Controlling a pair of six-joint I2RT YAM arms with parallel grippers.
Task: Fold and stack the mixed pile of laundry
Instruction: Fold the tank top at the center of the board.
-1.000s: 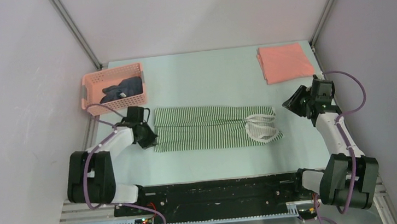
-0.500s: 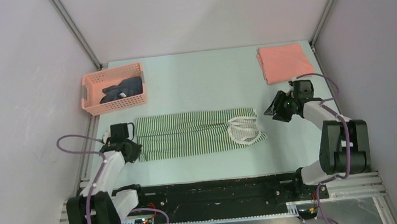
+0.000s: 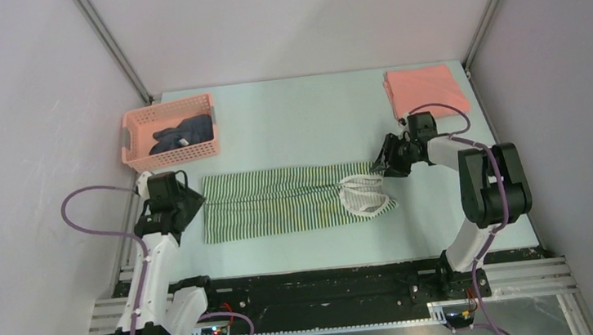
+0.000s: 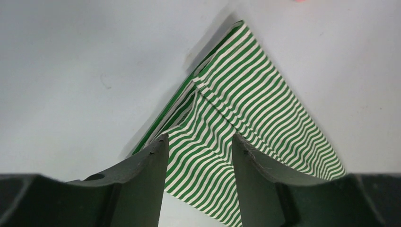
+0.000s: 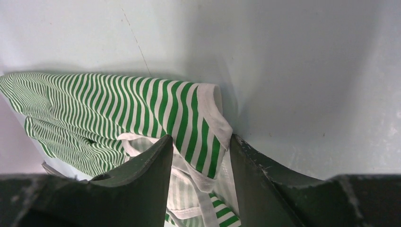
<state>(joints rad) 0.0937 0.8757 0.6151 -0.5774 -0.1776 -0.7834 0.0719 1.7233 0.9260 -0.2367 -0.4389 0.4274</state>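
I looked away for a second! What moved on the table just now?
The striped shirt slid left and a bit nearer the arms. The left gripper let go of its edge and backed off, open. The right gripper came over to the collar end, open. The pink shirt, basket and dark garment stayed put.

Pale green table (image 3: 297, 118), plain lilac-grey walls (image 3: 303, 19), metal corner posts (image 3: 113, 47), even light

One green-and-white striped cloth garment (image 3: 280, 203), one folded salmon-pink cloth shirt (image 3: 427, 93), one dark navy-grey cloth garment (image 3: 183, 135), one pink plastic lattice basket (image 3: 171, 156).
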